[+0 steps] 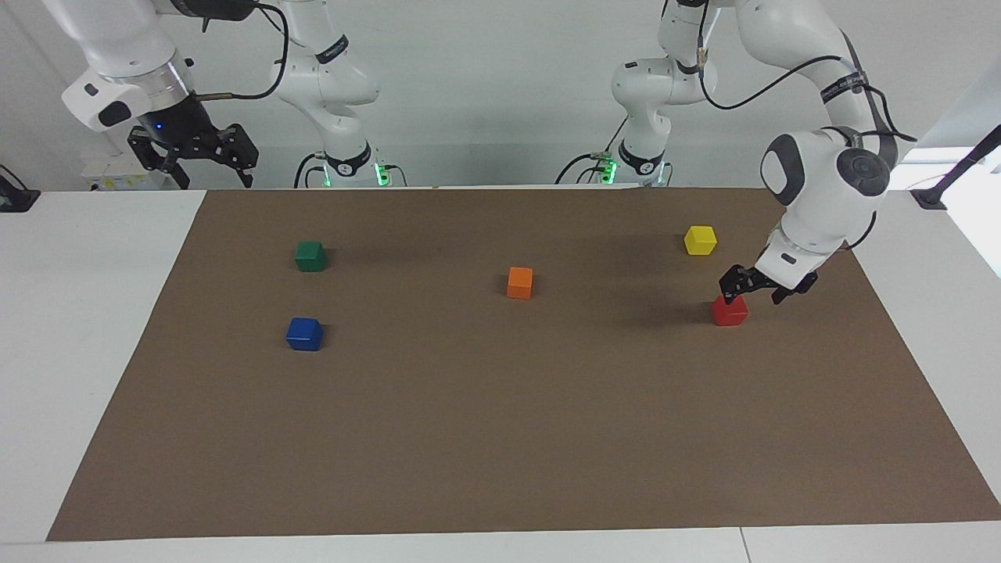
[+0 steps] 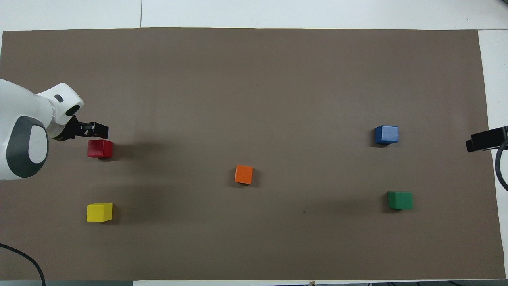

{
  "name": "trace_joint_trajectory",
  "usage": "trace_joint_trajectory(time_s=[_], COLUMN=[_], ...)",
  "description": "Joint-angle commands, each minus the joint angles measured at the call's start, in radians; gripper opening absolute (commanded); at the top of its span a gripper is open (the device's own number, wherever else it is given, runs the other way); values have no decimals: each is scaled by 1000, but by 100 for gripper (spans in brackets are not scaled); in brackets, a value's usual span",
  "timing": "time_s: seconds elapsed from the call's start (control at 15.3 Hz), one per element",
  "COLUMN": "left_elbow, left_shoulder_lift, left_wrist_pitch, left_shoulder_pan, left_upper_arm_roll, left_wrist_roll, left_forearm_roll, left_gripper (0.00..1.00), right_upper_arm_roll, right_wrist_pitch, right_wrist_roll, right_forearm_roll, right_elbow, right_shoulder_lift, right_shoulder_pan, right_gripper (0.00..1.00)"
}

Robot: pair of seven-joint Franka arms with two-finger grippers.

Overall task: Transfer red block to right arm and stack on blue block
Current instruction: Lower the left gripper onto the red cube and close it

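The red block (image 1: 729, 310) sits on the brown mat (image 1: 500, 438) toward the left arm's end, also in the overhead view (image 2: 100, 148). My left gripper (image 1: 756, 292) is open and hangs low, just above the red block's upper edge and a little toward the mat's edge; it does not enclose the block. It also shows in the overhead view (image 2: 93, 129). The blue block (image 1: 304, 334) sits toward the right arm's end, also seen from overhead (image 2: 386, 134). My right gripper (image 1: 195, 160), with a blue light, waits open and raised over the table's edge (image 2: 486, 140).
A yellow cube (image 1: 700, 240) lies nearer to the robots than the red block. An orange cube (image 1: 519, 282) sits mid-mat. A green cube (image 1: 310, 256) lies nearer to the robots than the blue block.
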Motion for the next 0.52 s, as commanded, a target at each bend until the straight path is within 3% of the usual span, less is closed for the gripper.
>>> trace_joint_trajectory(time_s=[0.0, 0.46], left_elbow=[-91, -157], left_shoulder_lift=[-30, -4], left_wrist_pitch=[78, 176], left_shoulder_pan=[13, 29], left_upper_arm_roll=[-1, 5], left_wrist_roll=[10, 4], left_forearm_roll=[16, 16], left_gripper=[100, 100], right_upper_arm_roll=[0, -1], right_wrist_pitch=[5, 109], right_wrist_roll=[-48, -191], right_forearm_roll=[50, 155], right_elbow=[-68, -226], right_shoulder_lift=[-41, -62], right_shoulder_pan=[-19, -76], right_gripper=[100, 100])
